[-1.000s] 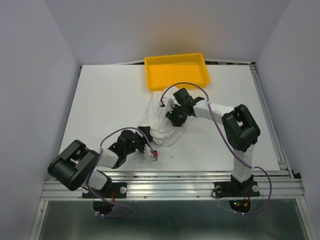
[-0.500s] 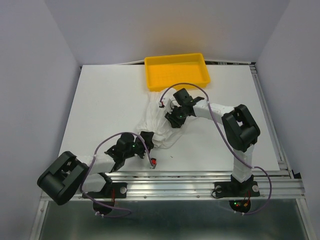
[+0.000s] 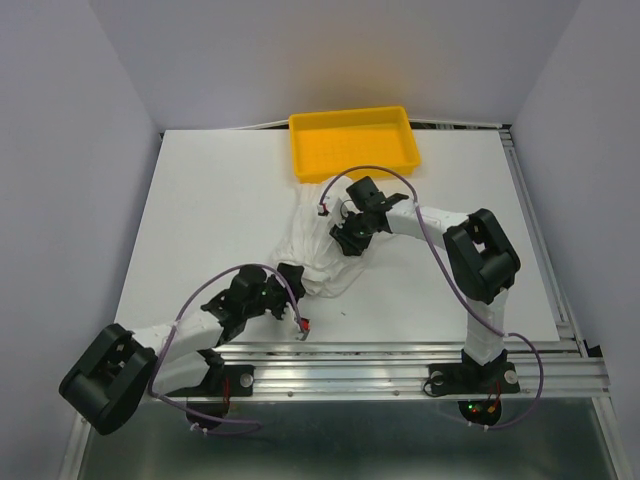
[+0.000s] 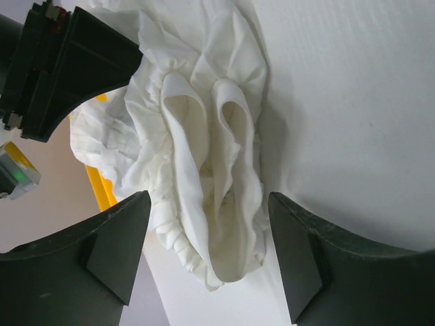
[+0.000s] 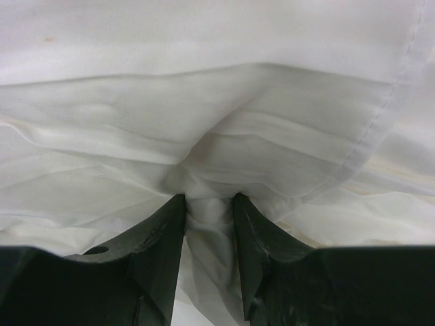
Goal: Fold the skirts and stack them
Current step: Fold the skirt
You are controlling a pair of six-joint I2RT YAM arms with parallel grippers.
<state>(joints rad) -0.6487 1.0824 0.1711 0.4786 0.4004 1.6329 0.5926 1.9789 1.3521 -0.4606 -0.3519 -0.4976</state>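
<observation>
A white pleated skirt (image 3: 318, 252) lies crumpled on the white table between my two grippers. My right gripper (image 3: 347, 240) is shut on a fold of the skirt (image 5: 207, 210) at its far right part. My left gripper (image 3: 291, 278) is open, its fingers (image 4: 115, 244) apart on either side of the skirt's near bunched edge (image 4: 217, 204), not closed on it. The right gripper shows as a black block (image 4: 61, 61) at the top left of the left wrist view. Only one bundle of white fabric shows; I cannot tell whether it holds more than one skirt.
A yellow tray (image 3: 353, 141) stands at the back of the table, just beyond the skirt; its edge shows in the left wrist view (image 4: 100, 190). A small red-and-white part (image 3: 305, 325) of my left gripper shows by the table's front edge. Metal rails run along the front and right edges.
My left arm has pulled back toward the front left and its base link has swung outward. The skirt's near edge has drawn in and bunched narrower. The right gripper has stayed shut on the fabric.
</observation>
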